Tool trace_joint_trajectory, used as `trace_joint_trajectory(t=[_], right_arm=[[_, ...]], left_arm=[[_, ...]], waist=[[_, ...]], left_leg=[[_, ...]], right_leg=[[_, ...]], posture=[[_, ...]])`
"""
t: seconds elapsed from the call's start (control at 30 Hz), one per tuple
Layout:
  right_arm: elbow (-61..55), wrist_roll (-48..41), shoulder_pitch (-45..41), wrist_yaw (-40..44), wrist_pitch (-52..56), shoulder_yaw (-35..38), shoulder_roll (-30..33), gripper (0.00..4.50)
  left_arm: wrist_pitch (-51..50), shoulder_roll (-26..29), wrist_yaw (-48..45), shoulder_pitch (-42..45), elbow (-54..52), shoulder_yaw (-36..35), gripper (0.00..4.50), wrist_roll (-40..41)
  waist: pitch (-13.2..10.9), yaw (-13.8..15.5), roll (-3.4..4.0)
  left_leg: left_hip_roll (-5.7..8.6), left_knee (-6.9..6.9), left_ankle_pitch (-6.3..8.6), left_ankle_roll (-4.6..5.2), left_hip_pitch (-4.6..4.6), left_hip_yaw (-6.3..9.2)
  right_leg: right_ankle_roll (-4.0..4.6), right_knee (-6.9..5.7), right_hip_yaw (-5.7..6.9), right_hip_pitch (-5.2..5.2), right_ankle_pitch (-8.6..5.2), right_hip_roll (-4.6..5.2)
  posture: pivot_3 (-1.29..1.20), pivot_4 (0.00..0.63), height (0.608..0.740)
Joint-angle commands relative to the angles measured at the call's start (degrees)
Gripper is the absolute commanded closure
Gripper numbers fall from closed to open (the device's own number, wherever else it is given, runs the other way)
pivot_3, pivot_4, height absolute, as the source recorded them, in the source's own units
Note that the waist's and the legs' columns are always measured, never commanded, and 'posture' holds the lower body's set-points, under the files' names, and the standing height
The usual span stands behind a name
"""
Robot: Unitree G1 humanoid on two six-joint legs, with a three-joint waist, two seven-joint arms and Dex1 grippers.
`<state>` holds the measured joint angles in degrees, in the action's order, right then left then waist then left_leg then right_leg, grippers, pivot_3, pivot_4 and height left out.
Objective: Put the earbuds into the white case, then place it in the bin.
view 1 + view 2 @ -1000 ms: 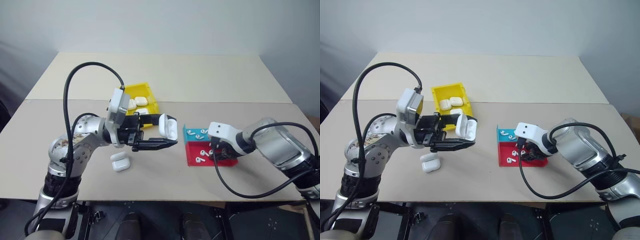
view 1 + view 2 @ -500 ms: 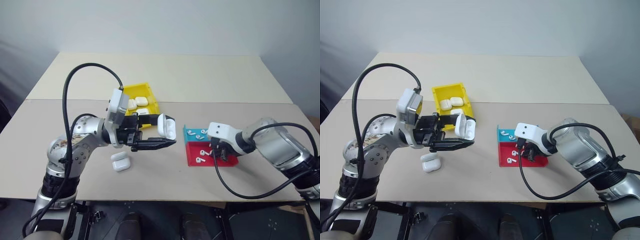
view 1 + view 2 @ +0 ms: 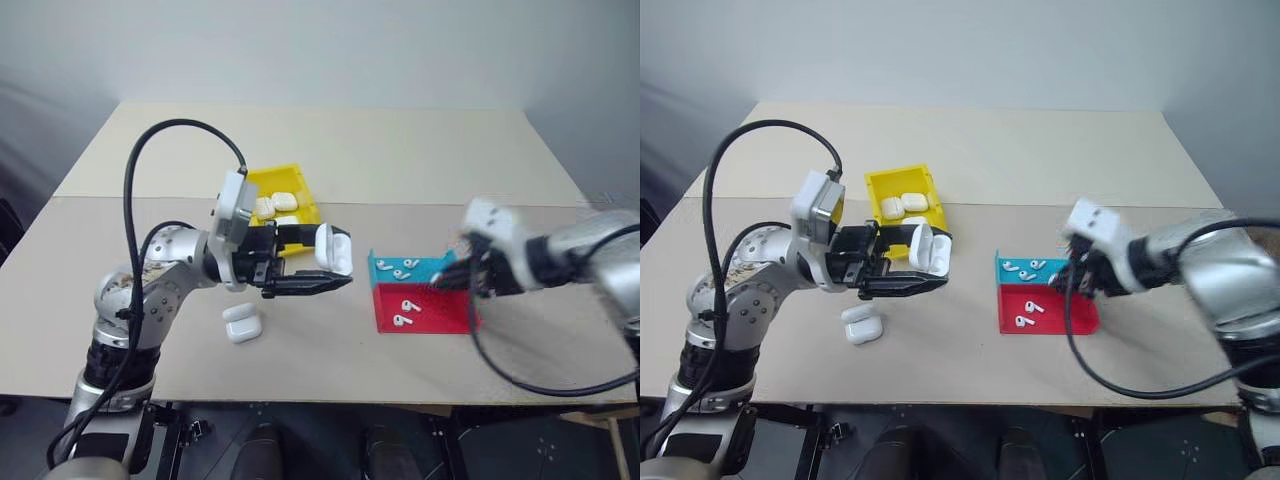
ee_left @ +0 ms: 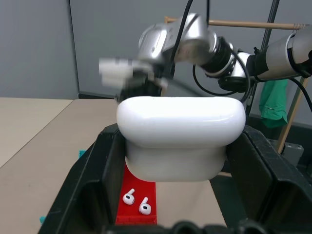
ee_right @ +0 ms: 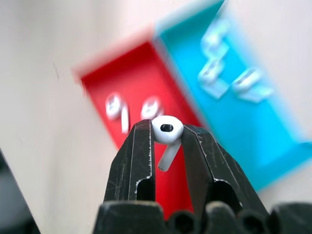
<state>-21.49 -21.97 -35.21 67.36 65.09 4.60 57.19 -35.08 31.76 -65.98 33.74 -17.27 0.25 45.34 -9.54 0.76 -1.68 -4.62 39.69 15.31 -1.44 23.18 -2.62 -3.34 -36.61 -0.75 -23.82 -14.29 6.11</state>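
Your right gripper [image 5: 167, 141] pinches an earbud [image 5: 166, 129]; your left gripper [image 3: 318, 268] clamps the open white case [image 3: 335, 250], bin [image 3: 300, 190] at its 11 o'clock.

The right gripper [image 3: 452, 279] is smeared by motion blur in the head views. The left gripper [image 4: 175, 146] hides little of the white case.

Both arms are rounded silver-grey metal shells with black joints. The left arm [image 3: 150, 300] has worn, speckled patches on its elbow shell, and a thick black cable [image 3: 150, 170] loops over it to a white box-shaped camera [image 3: 230, 225] at the wrist. The right arm [image 3: 1220, 280] carries a similar white camera box [image 3: 1095, 225] and a drooping black cable [image 3: 1110, 385]. The fingers [image 5: 134, 165] are black and scuffed.
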Motion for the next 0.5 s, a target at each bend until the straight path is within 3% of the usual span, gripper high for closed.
trace_joint_trajectory(t=[0.03, 0.13, 0.23, 0.5], right_arm=[[-4.6, -7.7, 0.5, -7.2, 1.7, 17.3, -9.1, 3.86], [-10.6, -15.0, 0.5, -14.3, -1.1, 25.9, -20.2, 3.86], [-16.6, -21.8, -0.4, -21.1, -1.0, 27.0, -28.0, 3.86], [-22.7, -31.2, -0.4, -32.5, -4.6, 19.6, -33.9, 3.86]], left_arm=[[0.4, -0.8, -0.1, 1.8, 0.2, -0.5, 1.70, 1.2], [0.6, -1.5, -0.6, 4.1, 2.5, -0.1, 1.70, 0.7], [2.3, -3.0, -2.8, 6.4, 5.8, 0.1, 1.70, 0.4], [6.3, -5.7, -7.7, 10.5, 12.5, 2.5, 1.70, -3.3]], waist=[[0.0, -0.2, 0.00], [0.0, -0.1, 0.04], [0.1, -0.2, 0.12], [0.1, -0.2, 0.13]], left_leg=[[0.00, 0.02, 0.00, 0.00, -0.02, -0.01], [0.00, 0.03, -0.01, -0.02, -0.03, 0.01], [-0.02, 0.04, -0.03, -0.05, -0.04, 0.02], [-0.02, 0.01, -0.03, -0.04, 0.02, 0.00]], right_leg=[[0.00, 0.00, 0.00, 0.02, 0.00, 0.00], [-0.01, -0.09, 0.00, 0.01, 0.01, -0.02], [-0.01, -0.15, -0.02, -0.01, 0.01, -0.05], [-0.01, -0.14, -0.02, -0.05, 0.01, -0.05]], posture=[[0.00, 0.150, 0.740], [0.00, 0.150, 0.740], [0.00, 0.150, 0.740], [0.00, 0.150, 0.740]])
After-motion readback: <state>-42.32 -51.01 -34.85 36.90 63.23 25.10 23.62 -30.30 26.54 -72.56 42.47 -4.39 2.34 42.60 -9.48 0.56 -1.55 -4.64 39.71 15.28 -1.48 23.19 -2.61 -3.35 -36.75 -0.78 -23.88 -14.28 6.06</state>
